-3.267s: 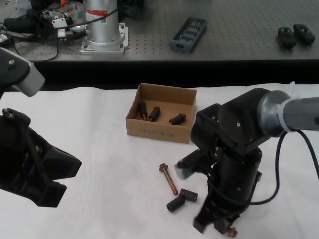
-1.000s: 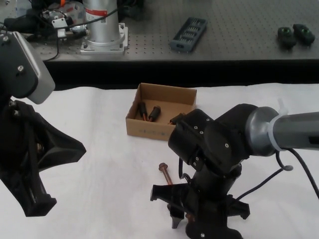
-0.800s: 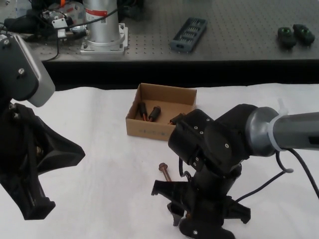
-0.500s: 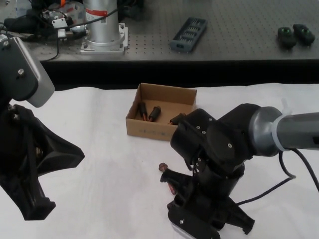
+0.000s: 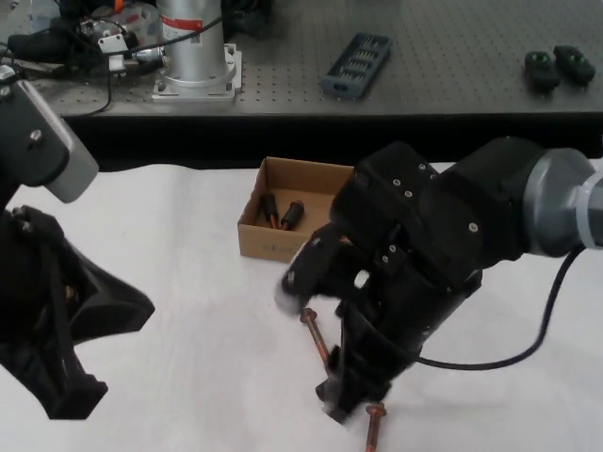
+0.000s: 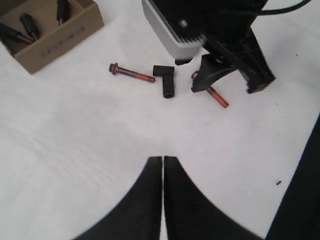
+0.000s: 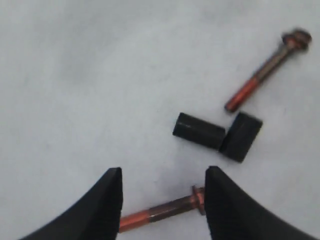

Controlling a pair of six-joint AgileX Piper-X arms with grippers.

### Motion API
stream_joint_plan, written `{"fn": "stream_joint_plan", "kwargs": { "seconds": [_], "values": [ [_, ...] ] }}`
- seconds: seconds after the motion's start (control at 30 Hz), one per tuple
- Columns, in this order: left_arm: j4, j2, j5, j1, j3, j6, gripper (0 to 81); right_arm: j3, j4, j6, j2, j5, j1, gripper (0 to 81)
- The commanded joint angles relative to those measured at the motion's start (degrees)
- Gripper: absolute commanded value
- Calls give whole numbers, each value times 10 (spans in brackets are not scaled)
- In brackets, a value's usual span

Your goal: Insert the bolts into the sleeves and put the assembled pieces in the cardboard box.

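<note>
Copper-coloured metal bolt (image 7: 165, 209) lay between the spread, empty fingers of the right gripper (image 7: 163, 175); 2 short black cylindrical sleeves (image 7: 199, 131) sat just beyond them. Left gripper (image 6: 163, 167) was closed, empty.

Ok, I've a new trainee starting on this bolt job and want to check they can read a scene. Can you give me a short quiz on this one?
1. True or false: the right claw is open over a bolt.
2. How many loose sleeves lie on the cloth? A one, B two, C four.
3. Where do the finished pieces lie?
Key: 1 true. 2 B. 3 In the cardboard box.
</note>
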Motion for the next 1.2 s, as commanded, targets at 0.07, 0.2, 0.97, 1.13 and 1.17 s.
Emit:
{"fn": "stream_joint_plan", "kwargs": {
  "seconds": [0.07,0.2,0.97,1.13,1.17],
  "values": [
    [38,-3,-4,1,0,-11,7,5,9,185,-7,-3,1,379],
    [57,-3,-4,1,0,-11,7,21,19,324,-7,41,1,379],
    [58,-3,-4,1,0,-11,7,60,-47,517,-6,70,14,304],
    [58,-3,-4,1,0,-11,7,60,-57,514,-6,75,21,304],
    [58,-3,-4,1,0,-11,7,60,-59,504,-4,75,23,304]
  ]
}}
